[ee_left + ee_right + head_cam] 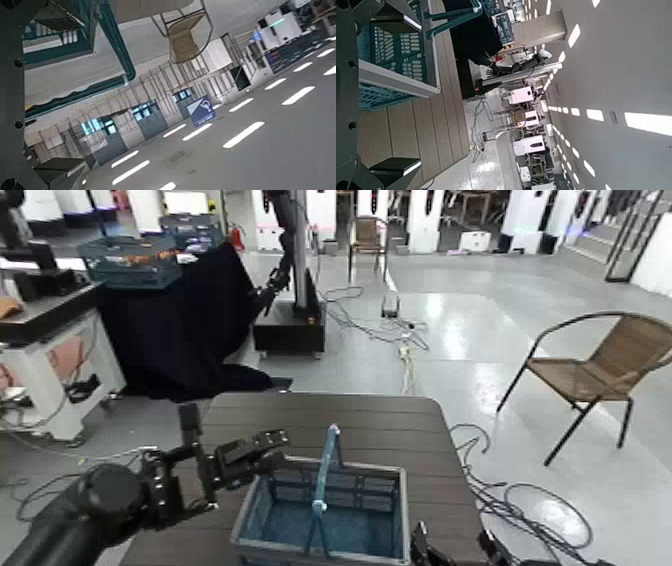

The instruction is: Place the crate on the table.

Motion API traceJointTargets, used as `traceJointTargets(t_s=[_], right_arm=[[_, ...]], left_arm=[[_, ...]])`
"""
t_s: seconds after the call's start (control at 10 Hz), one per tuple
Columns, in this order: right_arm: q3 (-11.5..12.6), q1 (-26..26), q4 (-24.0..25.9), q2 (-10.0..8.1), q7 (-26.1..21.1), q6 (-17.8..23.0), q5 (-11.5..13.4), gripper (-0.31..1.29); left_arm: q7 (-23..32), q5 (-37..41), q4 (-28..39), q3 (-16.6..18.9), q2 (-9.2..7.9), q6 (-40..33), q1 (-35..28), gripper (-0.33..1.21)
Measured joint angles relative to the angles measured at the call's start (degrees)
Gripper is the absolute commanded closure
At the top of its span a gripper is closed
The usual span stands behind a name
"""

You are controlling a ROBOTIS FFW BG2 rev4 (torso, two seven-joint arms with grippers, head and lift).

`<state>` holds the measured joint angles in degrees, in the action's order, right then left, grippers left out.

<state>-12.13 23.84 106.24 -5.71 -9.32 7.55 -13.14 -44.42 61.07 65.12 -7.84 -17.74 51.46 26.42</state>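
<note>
Your table already carries the crate at its near edge, hoop handle upright. Your left gripper sits released at the crate's left rim; the right gripper, by the right corner, is open too. Back both straight outward, clear of the rim.

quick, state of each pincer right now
left pincer: open, beside the blue-grey slotted plastic crate, holding nothing
right pincer: open, at the crate's other side

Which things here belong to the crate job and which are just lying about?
Job: crate, table, left hand, right hand.
Lying about: wicker chair, black-draped table with darker crates, floor cables.
</note>
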Motion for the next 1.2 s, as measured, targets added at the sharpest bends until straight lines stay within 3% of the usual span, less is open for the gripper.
traceJointTargets(t_s=[0.2, 0.5, 0.7, 1.0, 1.2], right_arm=[[0.16, 0.14, 0.1, 0.0, 0.0, 0.1, 0.04, 0.12], [0.37, 0.31, 0.11, 0.02, 0.0, 0.39, 0.04, 0.13], [0.53, 0.48, 0.11, 0.07, 0.0, 0.69, 0.04, 0.13], [0.81, 0.82, 0.19, 0.1, 0.0, 1.2, 0.04, 0.13], [1.1, 1.15, 0.35, 0.25, 0.0, 1.53, 0.12, 0.13]], left_arm=[[5.05, -0.19, 10.63, 5.07, -0.51, -5.82, -7.88, 0.1], [7.17, -7.99, 21.2, 8.99, 0.2, -21.24, -18.71, 0.09], [13.27, -14.17, 27.0, 9.6, 1.02, -32.96, -25.95, 0.1], [25.02, -24.56, 33.9, 8.76, 3.61, -49.08, -36.52, 0.1], [30.2, -30.86, 34.91, 7.61, 6.46, -59.52, -42.22, 0.1]])
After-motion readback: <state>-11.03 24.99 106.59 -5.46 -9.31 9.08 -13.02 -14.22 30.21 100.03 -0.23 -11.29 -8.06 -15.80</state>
